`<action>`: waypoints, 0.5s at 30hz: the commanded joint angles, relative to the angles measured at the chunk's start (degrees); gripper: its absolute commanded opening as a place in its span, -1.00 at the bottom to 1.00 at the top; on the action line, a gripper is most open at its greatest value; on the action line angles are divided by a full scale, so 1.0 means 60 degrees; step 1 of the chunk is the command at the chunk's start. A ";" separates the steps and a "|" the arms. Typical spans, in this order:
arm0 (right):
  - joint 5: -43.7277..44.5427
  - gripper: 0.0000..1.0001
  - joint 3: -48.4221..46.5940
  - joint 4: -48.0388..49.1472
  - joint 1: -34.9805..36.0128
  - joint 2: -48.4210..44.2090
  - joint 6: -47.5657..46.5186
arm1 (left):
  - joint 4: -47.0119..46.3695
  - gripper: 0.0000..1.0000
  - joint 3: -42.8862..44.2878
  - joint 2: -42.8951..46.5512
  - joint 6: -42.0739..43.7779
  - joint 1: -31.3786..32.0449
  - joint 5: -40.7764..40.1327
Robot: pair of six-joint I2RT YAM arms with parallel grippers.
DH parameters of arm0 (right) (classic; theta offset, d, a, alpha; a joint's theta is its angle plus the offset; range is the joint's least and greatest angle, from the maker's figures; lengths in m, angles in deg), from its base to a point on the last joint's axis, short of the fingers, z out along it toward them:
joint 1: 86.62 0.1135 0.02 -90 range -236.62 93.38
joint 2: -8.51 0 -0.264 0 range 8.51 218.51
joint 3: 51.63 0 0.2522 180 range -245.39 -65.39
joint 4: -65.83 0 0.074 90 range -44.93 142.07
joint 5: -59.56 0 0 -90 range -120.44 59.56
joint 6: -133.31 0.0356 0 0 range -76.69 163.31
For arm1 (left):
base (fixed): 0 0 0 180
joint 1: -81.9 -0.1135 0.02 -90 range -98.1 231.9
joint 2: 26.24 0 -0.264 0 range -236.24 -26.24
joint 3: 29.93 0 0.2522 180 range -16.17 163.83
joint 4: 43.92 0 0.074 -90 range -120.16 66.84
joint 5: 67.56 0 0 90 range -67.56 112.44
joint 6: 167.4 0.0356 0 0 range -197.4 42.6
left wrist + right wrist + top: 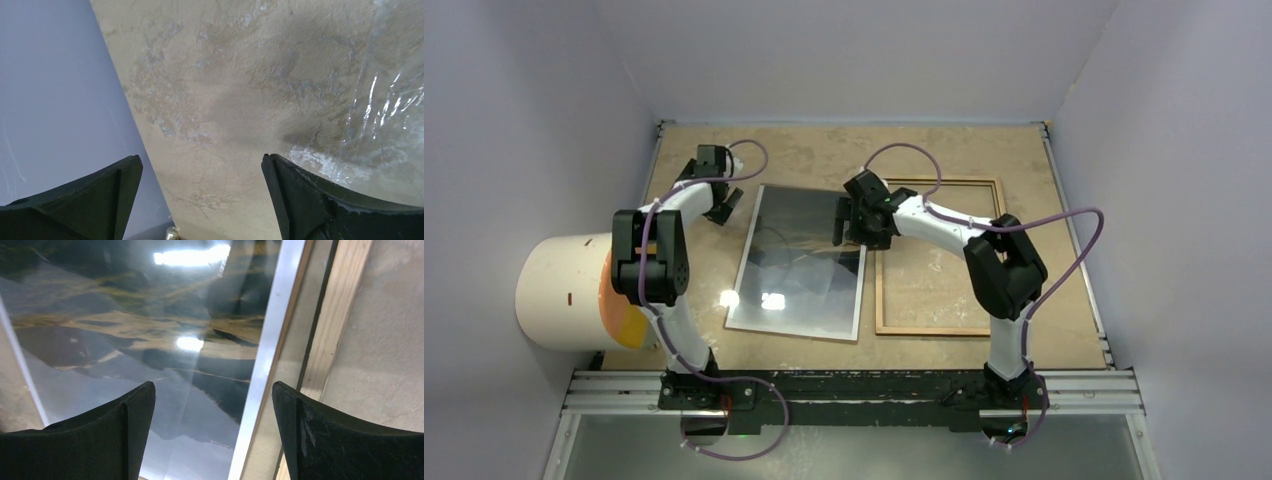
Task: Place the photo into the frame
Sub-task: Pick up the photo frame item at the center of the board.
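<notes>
The photo (799, 265), a glossy dark mountain print with a white border, lies flat on the table left of centre. Just to its right lies the frame (934, 329), light wood side up, with a narrow strip of table between them. My right gripper (842, 220) hangs open over the photo's far right corner. In the right wrist view its jaws (212, 395) straddle the photo (150, 330) edge, with the frame rail (335, 330) to the right. My left gripper (724, 208) is open beyond the photo's far left corner, over bare table (200, 167), holding nothing.
A white cylinder with an orange face (564, 290) sits at the left wall beside the left arm. Pale walls close the table on three sides. A glossy, see-through sheen (395, 115) shows at the right of the left wrist view.
</notes>
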State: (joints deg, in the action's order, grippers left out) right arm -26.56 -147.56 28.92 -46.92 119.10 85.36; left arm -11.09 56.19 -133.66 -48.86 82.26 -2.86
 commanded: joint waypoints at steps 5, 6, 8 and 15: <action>-0.0013 0.81 0.1063 0.0000 -0.0037 0.0002 0.0707 | -0.0478 1.00 -0.0564 -0.0408 -0.0048 -0.0060 -0.0097; -0.0022 0.81 0.1187 0.0045 -0.0047 0.0003 0.0772 | -0.0363 1.00 -0.0587 -0.0479 -0.0137 -0.0060 0.0074; -0.0217 0.82 0.1455 0.0258 -0.0050 0.0016 0.0872 | -0.0050 1.00 -0.0602 -0.0614 -0.0330 -0.0060 0.0543; -0.1139 0.86 0.1939 0.1336 -0.0041 0.0244 0.1253 | 0.0690 1.00 -0.0761 -0.0750 -0.0735 -0.0060 0.2172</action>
State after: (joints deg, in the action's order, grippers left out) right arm -28.98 -138.66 34.05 -47.22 118.36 89.92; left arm -12.32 53.48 -135.52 -49.39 81.98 -0.65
